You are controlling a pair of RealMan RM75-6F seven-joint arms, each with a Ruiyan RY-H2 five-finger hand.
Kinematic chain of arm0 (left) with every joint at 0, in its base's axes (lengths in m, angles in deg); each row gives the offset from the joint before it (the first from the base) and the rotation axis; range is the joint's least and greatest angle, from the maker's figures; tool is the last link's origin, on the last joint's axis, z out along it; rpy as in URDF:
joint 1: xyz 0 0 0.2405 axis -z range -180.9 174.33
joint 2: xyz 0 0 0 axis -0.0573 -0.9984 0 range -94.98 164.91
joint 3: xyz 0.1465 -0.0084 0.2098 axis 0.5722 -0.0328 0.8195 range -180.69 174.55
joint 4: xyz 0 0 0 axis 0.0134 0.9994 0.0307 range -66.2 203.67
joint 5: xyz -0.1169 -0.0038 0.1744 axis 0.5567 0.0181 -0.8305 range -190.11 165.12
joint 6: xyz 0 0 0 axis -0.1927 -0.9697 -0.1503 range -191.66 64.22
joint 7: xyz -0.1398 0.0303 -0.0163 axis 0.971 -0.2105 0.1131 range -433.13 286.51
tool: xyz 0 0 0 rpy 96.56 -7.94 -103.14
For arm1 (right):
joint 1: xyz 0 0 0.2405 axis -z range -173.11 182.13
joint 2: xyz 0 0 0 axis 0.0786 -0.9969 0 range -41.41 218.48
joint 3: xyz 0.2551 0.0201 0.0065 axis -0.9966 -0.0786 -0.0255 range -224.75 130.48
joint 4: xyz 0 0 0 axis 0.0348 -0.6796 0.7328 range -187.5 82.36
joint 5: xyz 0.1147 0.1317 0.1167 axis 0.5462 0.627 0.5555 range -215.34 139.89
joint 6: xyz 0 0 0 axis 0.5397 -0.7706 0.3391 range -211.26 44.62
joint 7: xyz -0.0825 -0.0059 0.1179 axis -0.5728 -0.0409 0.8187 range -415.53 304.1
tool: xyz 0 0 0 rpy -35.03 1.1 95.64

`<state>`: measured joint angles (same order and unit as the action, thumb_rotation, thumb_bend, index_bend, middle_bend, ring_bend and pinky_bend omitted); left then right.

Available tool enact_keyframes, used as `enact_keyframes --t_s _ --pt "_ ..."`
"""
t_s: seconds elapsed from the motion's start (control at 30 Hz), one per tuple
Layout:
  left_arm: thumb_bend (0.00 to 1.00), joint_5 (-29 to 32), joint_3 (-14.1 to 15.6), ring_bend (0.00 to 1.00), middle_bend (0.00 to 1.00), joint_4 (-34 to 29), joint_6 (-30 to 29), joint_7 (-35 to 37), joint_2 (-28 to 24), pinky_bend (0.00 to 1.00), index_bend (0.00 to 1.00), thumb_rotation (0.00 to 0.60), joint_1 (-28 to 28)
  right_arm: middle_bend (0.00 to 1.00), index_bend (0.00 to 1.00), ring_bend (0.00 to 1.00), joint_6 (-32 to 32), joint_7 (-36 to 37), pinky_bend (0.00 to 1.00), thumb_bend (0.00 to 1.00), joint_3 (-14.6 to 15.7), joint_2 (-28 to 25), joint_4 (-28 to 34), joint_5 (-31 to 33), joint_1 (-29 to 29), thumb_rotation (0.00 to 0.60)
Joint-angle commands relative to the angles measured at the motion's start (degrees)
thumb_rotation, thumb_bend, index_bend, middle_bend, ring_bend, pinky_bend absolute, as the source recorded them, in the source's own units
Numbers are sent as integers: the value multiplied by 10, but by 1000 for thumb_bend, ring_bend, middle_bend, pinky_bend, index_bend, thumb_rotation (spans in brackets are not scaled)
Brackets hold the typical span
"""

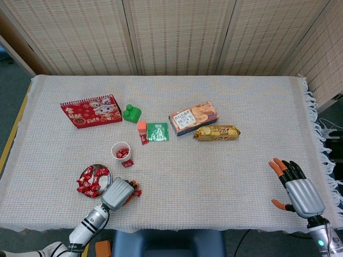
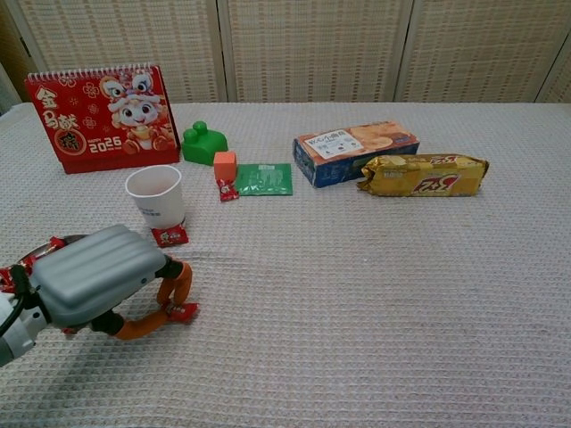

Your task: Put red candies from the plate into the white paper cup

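Several red candies (image 1: 90,180) sit heaped on the plate (image 1: 105,169), just left of the left hand (image 1: 118,193), so the supply is within short reach of its fingers (image 2: 175,283). Those fingers are curled down onto the counter (image 1: 214,171), and their tips close round a stray candy (image 2: 183,310) that lies off the plate; whether it is truly pinched or only touched I cannot tell. The palm faces down, likely because a flat wrapper on cloth must be taken from above. That candy's long axis seems to run left to right across the chest view, one end poking out past the fingers toward the right; its far end is hidden.

Beyond the fingers stands the cup (image 1: 120,151), upright, mouth up, with red candies already inside in the head view. One more candy (image 2: 169,235) lies against its base on the near side, long axis roughly crosswise. My guess is that cup and plate were set close together to keep each carry short.

Well apart to the right, the right hand (image 1: 300,191) rests near the counter's edge, fingers spread, holding nothing; it looks parked out of the way.
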<state>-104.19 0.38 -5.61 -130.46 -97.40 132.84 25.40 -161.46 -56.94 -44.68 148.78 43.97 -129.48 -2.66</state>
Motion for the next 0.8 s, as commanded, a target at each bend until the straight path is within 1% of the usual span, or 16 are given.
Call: enact_keyframes --t_s 0.03,0.5,0.63,0.8 --pt "382 1 0 698 501 -1 1 0 -1 1000 470 600 -1 0 0 0 0 -1 17 56 0 0 0 0 0 600" --pt "380 2 5 698 491 -10 16 -10 -5 1000 435 600 -2 0 0 0 2 -2 30 56 0 1 0 1 0 600" --pt "379 2 2 698 555 -9 14 -13 -4 1000 468 600 -2 0 0 0 2 -1 32 57 0 0 0 2 0 600" --pt "386 2 1 715 657 -3 11 -16 -1 1000 578 600 -5 0 0 0 1 -1 35 56 0 0 0 1 0 600"
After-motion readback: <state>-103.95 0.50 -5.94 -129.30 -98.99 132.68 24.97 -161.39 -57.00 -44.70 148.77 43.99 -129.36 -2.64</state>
